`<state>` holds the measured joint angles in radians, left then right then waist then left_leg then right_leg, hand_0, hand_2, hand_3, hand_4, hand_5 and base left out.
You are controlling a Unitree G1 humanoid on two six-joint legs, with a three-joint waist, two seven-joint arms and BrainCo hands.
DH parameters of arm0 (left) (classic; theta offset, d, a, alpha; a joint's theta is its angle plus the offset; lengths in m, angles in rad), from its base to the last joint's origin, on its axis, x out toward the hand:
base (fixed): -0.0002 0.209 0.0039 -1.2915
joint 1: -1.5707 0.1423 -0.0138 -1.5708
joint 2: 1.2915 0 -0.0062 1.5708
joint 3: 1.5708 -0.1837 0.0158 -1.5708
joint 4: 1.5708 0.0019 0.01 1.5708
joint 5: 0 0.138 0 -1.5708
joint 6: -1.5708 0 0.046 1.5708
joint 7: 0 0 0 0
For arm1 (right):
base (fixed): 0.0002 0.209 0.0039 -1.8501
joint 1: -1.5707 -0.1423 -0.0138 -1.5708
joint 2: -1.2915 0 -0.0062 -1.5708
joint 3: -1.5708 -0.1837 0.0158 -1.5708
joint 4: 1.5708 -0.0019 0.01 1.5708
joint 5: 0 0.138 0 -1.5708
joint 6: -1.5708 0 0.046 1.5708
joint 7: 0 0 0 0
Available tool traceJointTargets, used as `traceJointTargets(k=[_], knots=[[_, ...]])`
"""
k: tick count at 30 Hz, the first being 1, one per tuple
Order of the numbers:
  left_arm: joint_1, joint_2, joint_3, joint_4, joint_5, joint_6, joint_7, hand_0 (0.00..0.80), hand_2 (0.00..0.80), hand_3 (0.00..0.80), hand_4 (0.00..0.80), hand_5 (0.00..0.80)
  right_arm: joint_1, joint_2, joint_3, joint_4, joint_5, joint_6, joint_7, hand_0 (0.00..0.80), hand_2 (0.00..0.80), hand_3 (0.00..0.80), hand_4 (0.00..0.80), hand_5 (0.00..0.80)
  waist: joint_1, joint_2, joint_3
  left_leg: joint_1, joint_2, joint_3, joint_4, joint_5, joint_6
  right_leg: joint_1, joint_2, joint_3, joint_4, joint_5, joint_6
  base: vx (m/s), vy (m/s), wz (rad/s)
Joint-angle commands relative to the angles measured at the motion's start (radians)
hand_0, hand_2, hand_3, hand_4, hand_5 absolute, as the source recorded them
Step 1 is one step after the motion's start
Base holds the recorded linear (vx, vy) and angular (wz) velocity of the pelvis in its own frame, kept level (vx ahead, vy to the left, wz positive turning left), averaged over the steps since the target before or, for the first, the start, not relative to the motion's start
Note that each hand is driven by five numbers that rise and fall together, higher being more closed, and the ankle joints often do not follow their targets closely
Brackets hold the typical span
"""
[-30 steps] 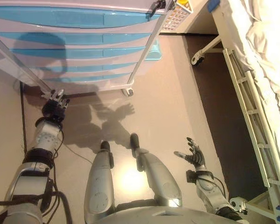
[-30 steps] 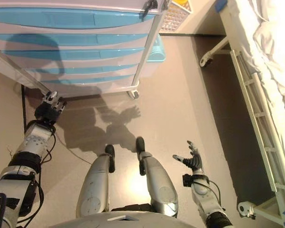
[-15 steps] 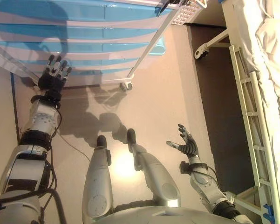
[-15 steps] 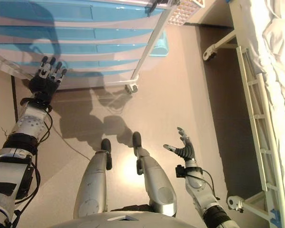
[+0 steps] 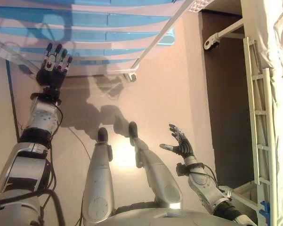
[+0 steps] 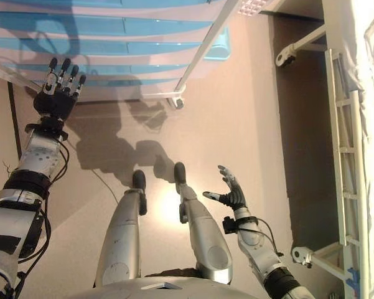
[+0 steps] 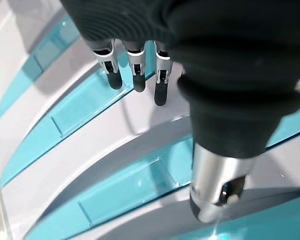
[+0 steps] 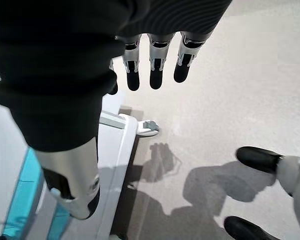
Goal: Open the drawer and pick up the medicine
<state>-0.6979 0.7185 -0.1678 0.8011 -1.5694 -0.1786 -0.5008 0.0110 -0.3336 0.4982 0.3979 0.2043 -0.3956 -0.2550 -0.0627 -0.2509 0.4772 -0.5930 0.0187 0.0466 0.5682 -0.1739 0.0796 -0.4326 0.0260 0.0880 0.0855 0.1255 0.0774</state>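
Drawers: the drawer unit (image 5: 84,33) is a white cart with a stack of blue-fronted drawers; every front that shows sits flush, none pulled out.
Medicine: shows in no view and in neither hand; it may lie inside a closed drawer, but that cannot be told.
Left hand: the left hand (image 5: 53,70) is raised before the lower drawer fronts, fingers (image 7: 135,75) straight and spread, holding nothing. In its wrist view the tips hang close over a blue drawer front (image 7: 85,107), seemingly just short of touching, though the angle leaves this unsure.
Right hand: the right hand (image 6: 230,194) is low, well apart from the cart, over the floor (image 5: 165,94), palm turned inward, fingers relaxed and spread, thumb out, holding nothing.
Cart foot: a castor (image 6: 178,102) at the near corner rests on the floor under a slanting white rail (image 5: 155,44).
Bed: a bed (image 5: 273,94) with white sheets and a white side rail (image 5: 260,113) runs along the robot's right side, its wheel (image 5: 210,44) on the darker floor strip.
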Motion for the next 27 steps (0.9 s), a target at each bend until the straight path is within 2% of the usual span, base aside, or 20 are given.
traceJointTargets(k=[1,8,17,25,26,27], knots=[[-0.268,0.045,-0.044,-0.176,-0.033,-0.038,-0.15,0.0,0.0,0.0,0.0,0.0,-0.068,-0.025,0.026,-0.073,0.006,-0.007,0.012,0.0,0.0,0.0,0.0,0.0,-0.001,-0.053,0.043,0.055,-0.017,-0.002,-0.172,0.065,-0.031,0.087,0.052,-0.033,0.013,-0.017,0.006,0.0,0.0,0.0],[-0.389,0.033,-0.089,-0.281,-0.123,-0.046,-0.287,0.0,0.0,0.0,0.0,0.0,-0.07,-0.024,0.042,-0.035,0.027,0.008,0.058,0.0,0.0,0.0,0.0,0.0,-0.015,-0.054,0.043,0.041,-0.021,-0.01,-0.194,0.072,-0.034,0.059,0.05,-0.027,0.01,-0.01,-0.006,-0.032,0.019,0.13],[-0.456,0.003,-0.123,-0.381,-0.147,-0.07,-0.342,0.0,0.0,0.0,0.0,0.0,-0.083,-0.03,0.056,-0.022,0.041,0.012,0.092,0.0,0.0,0.0,0.0,0.0,-0.019,-0.045,0.043,0.044,-0.031,-0.011,-0.21,0.081,-0.038,0.052,0.041,-0.027,0.004,-0.009,-0.018,-0.016,0.024,-0.01],[-0.501,-0.012,-0.14,-0.395,-0.153,-0.065,-0.354,0.0,0.0,0.0,0.0,0.0,-0.089,-0.029,0.06,0.008,0.063,0.015,0.104,0.0,0.0,0.0,0.0,0.0,-0.019,-0.043,0.043,0.044,-0.033,-0.01,-0.221,0.093,-0.043,0.05,0.035,-0.031,-0.001,-0.006,-0.026,-0.002,0.005,-0.01],[-0.503,-0.012,-0.142,-0.396,-0.148,-0.069,-0.356,0.188,0.188,0.188,0.188,0.188,-0.091,-0.031,0.058,0.014,0.067,0.014,0.107,0.0,0.0,0.0,0.0,0.0,-0.02,-0.042,0.043,0.044,-0.032,-0.01,-0.225,0.095,-0.044,0.05,0.034,-0.031,-0.002,-0.006,-0.027,0.0,0.0,0.0],[-0.505,-0.012,-0.144,-0.396,-0.143,-0.076,-0.353,0.461,0.461,0.461,0.461,0.461,-0.093,-0.031,0.059,0.02,0.073,0.014,0.106,0.0,0.0,0.0,0.0,0.0,-0.019,-0.04,0.043,0.045,-0.033,-0.011,-0.229,0.097,-0.044,0.048,0.034,-0.031,-0.003,-0.006,-0.028,0.0,0.0,0.0]])
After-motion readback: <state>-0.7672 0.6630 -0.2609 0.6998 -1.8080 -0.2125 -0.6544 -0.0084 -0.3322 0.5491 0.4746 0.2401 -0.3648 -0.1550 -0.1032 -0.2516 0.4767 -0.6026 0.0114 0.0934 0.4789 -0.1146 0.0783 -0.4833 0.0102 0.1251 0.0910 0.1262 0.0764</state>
